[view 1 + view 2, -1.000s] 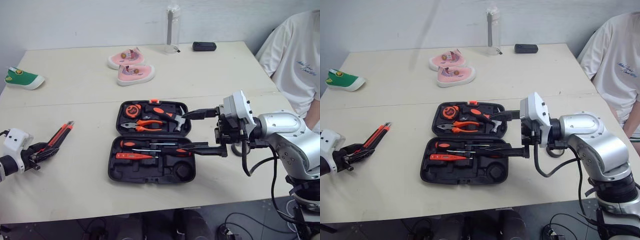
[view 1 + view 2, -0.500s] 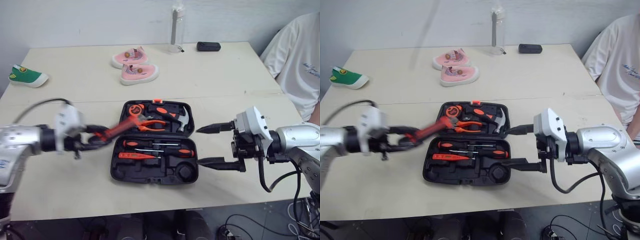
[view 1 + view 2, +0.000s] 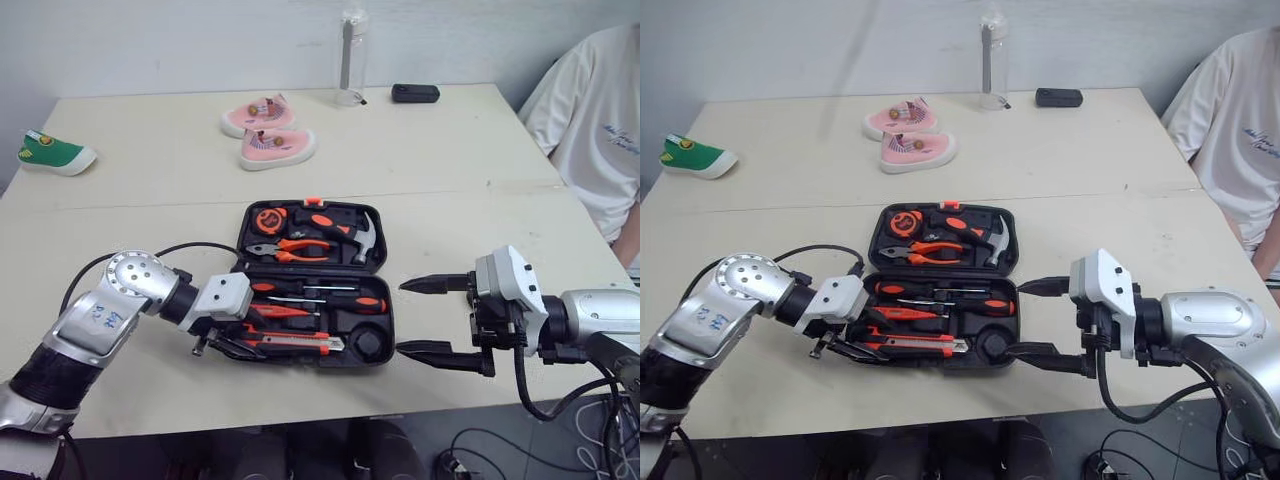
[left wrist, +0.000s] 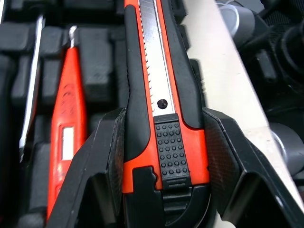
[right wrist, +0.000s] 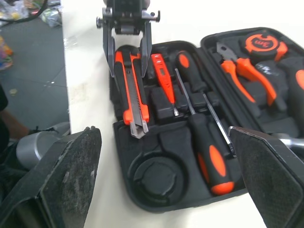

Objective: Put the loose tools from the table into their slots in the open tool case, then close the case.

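Left hand (image 4: 164, 123) is clamping the orange-and-black utility knife (image 5: 133, 95) by its rear end, one black finger (image 4: 102, 161) pressing each side. The knife is lying along the front row of the open tool case (image 3: 362, 343), in the lower half, beside an orange tester pen (image 3: 275, 311). Whether it is sitting fully down in its slot is hard to make out.

The right hand (image 3: 400, 318) is hovering just off the case's right edge, its fingers spread wide apart and holding nothing.

Two screwdrivers (image 3: 320, 290) are lying behind the tester, and the lid half is holding pliers (image 3: 295, 248), a hammer (image 3: 355, 235) and a tape measure (image 5: 262, 43) marked "3m".

Farther back on the worktop (image 3: 150, 200), well apart from the case, a pair of pink shoes (image 3: 265, 130), a green shoe (image 3: 55, 155), a clear bottle (image 3: 348, 55) and a small black object (image 3: 414, 93) are sitting.

A person in a white shirt (image 3: 590, 120) is sitting at the robot's right, cut off by the frame; the blue lettering on the shirt is too small to read.
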